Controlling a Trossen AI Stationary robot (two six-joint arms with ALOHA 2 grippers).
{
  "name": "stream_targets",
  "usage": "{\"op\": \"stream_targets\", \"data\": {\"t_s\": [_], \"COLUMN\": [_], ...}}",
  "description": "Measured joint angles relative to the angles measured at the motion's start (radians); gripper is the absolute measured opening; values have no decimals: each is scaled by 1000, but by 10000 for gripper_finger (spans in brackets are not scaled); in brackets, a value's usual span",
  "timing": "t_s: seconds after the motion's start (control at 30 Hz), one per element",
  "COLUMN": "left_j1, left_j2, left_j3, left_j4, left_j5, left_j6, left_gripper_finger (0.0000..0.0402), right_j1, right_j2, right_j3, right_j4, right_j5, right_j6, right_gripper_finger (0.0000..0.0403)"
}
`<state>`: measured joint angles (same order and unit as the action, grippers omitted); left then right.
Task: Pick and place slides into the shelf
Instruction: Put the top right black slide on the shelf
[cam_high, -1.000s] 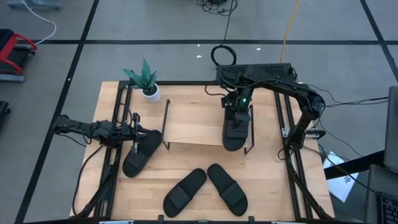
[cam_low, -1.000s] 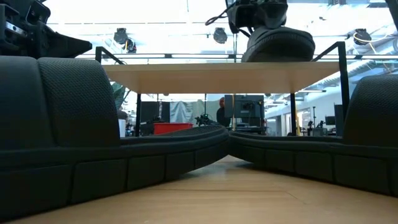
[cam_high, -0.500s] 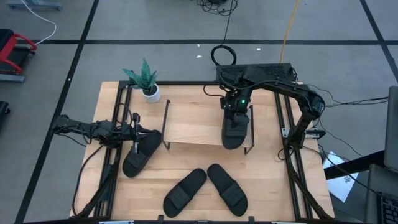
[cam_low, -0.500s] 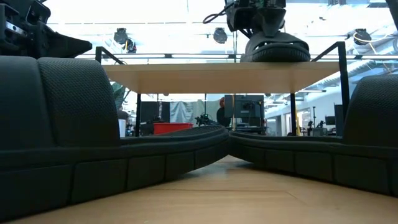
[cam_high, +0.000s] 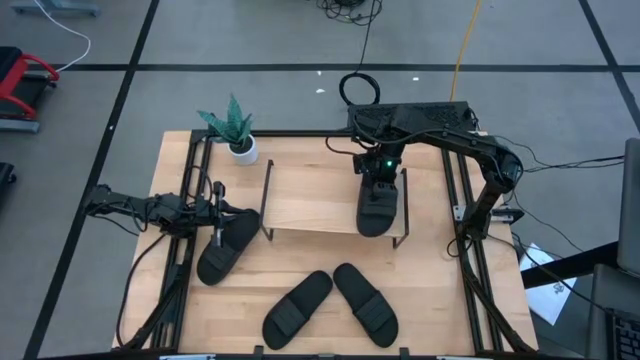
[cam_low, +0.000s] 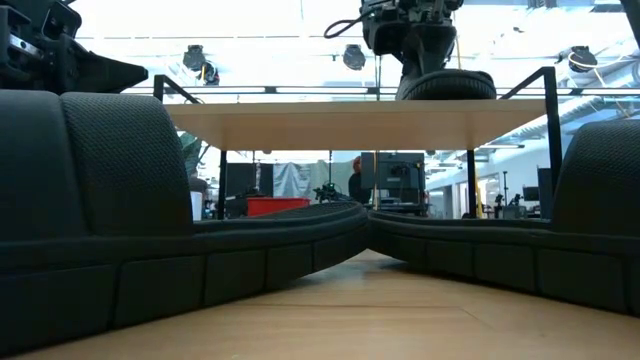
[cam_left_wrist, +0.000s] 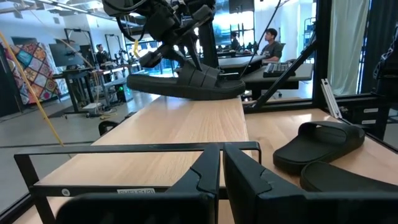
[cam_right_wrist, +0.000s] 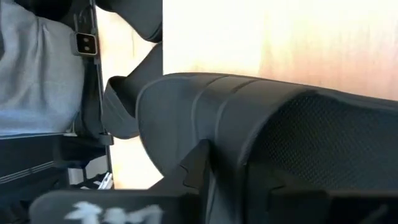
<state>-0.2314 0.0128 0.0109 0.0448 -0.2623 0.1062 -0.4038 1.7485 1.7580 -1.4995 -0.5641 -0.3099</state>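
my left gripper (cam_high: 218, 212), jaws pressed together, rests by the bench's left edge over one slide (cam_high: 226, 247). two slides (cam_high: 330, 302) lie near the front edge. my right gripper (cam_high: 379, 184) is letting go of a slide (cam_high: 378, 208) on the shelf's (cam_high: 310, 196) right end.

We can read no text, brand or number anywhere. In the left wrist view a small white label (cam_left_wrist: 138, 191) sits on the black frame bar close to the camera, its print too faint for us to make out. In the right wrist view we see blurred white marks (cam_right_wrist: 85, 211) on a dark part at the near edge, and a small square sticker (cam_right_wrist: 86, 42) on a black bar; neither is legible to us.
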Motion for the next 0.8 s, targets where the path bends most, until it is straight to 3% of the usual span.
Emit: {"op": "stream_targets", "data": {"t_s": [0.13,0.37,0.47,0.8], "left_j1": [0,0,0,0], "left_j2": [0,0,0,0], "left_j3": [0,0,0,0], "left_j4": [0,0,0,0], "left_j5": [0,0,0,0], "left_j6": [-3,-4,-4,-3], "left_gripper_finger": [26,26,26,26], "right_j1": [0,0,0,0], "right_j2": [0,-1,-3,-107], "right_j3": [0,0,0,0], "right_j4": [2,10,10,50], "right_j5": [62,71,76,249], "right_j6": [11,3,-6,0], "right_gripper_finger": [91,140,150,158]}}
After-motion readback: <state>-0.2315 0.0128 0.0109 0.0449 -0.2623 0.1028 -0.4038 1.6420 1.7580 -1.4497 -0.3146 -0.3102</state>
